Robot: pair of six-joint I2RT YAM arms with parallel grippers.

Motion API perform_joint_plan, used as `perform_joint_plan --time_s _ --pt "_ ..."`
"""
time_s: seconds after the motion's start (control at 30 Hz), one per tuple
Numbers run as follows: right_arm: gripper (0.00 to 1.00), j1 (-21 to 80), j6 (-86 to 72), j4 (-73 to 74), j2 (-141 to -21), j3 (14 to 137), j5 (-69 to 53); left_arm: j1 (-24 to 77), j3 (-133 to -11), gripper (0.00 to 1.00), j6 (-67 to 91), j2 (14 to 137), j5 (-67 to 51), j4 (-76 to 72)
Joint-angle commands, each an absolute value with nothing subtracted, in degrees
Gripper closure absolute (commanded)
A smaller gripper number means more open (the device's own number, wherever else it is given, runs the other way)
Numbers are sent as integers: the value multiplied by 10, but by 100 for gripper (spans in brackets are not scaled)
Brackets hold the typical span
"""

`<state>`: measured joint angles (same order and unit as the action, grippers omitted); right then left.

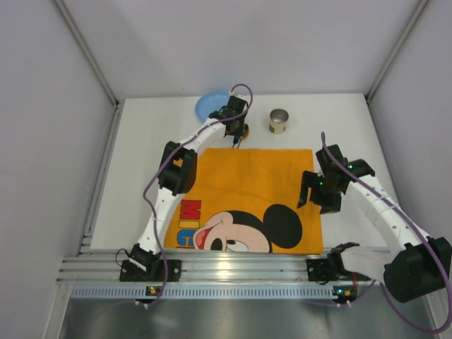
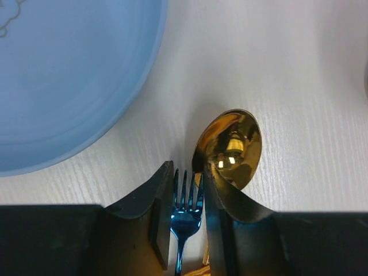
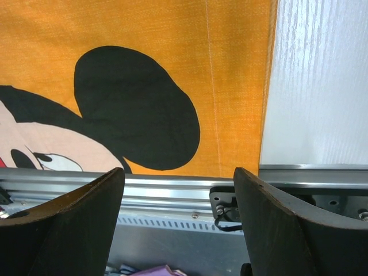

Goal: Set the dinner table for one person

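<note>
Writing: the orange placemat [image 1: 247, 183] carries a cartoon mouse face. Large block letters run up beside its left edge, a red "M" and "I", then blue letters cut off by the aluminium rail [image 1: 212, 267]. The blue plate [image 1: 210, 106] has a faint line drawing near its middle in the left wrist view, too partial to read. The small round cup [image 1: 279, 121] is too small to read.

Dinner table [image 1: 134, 155]: a plain white top running from the rail to the far wall, with panels on three sides. The placemat lies at the middle of the near edge. The plate is at the far edge left of centre, with the cup to its right, apart from it.

Left gripper [image 2: 185, 169]: at the placemat's far edge, jaws narrowed onto the head of the blue fork [image 2: 185, 215], a pad against each side, grasping it. The gold spoon [image 2: 233, 144] lies just beside the fork, its bowl partly under the right-hand finger.

Right gripper [image 3: 178, 172]: released, jaws wide, hanging over the placemat's right edge.

Open room: a bare strip of tabletop down each side of the placemat, the right arm above the right one. There is bare top between plate and cup, and beyond the cup toward the far right corner.
</note>
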<state>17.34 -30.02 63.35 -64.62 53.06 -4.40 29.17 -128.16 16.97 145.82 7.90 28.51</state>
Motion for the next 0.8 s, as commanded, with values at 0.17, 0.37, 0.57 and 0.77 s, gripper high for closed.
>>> perform_joint_plan --time_s 0.17,0.37,0.57,0.77 --pt "23 167 -307 614 -632 537 -55 287 -1313 91 171 1358 127 266" --pt "23 168 -312 609 -627 534 -58 286 -1368 91 175 1342 128 249" --pt "23 168 -316 606 -624 534 -65 285 -1367 92 159 1289 158 198" --pt "23 168 -311 593 -635 541 -68 284 -1321 97 124 1209 178 222"
